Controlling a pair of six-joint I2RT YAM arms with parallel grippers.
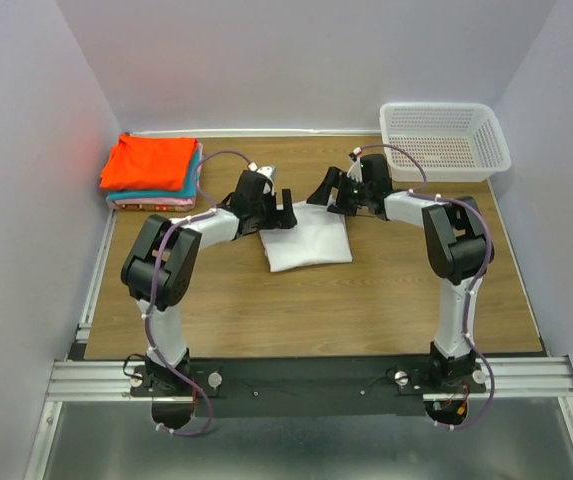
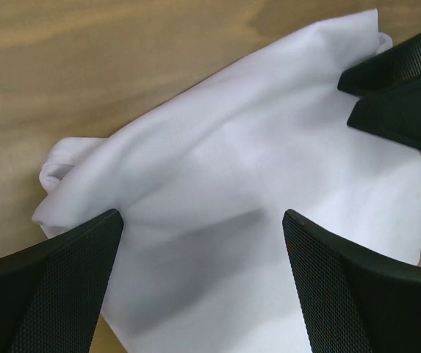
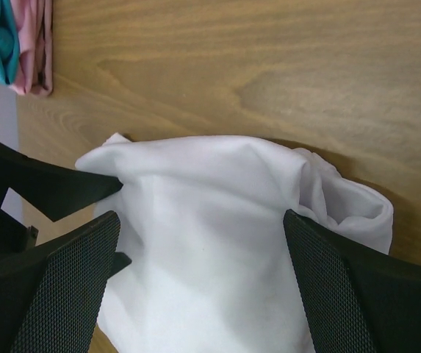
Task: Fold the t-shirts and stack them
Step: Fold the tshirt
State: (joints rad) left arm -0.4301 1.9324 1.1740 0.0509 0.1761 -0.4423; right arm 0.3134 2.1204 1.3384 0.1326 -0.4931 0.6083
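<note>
The white t-shirt (image 1: 306, 242) lies folded into a rough square on the wooden table, its far edge rumpled. My left gripper (image 1: 279, 214) hangs over its far left corner, open, with white cloth (image 2: 217, 169) below the jaws. My right gripper (image 1: 326, 196) hangs over its far right corner, open, above the cloth (image 3: 210, 220). Neither holds anything. Each wrist view shows the other gripper's fingers: the right one's (image 2: 397, 81) and the left one's (image 3: 45, 184). The folded stack (image 1: 152, 170), orange-red on top of teal and pink, sits at the far left; its teal and pink edges (image 3: 15, 44) show in the right wrist view.
A white plastic mesh basket (image 1: 486, 150) stands at the far right corner. Grey walls enclose the table on three sides. A metal rail (image 1: 306, 378) runs along the near edge by the arm bases.
</note>
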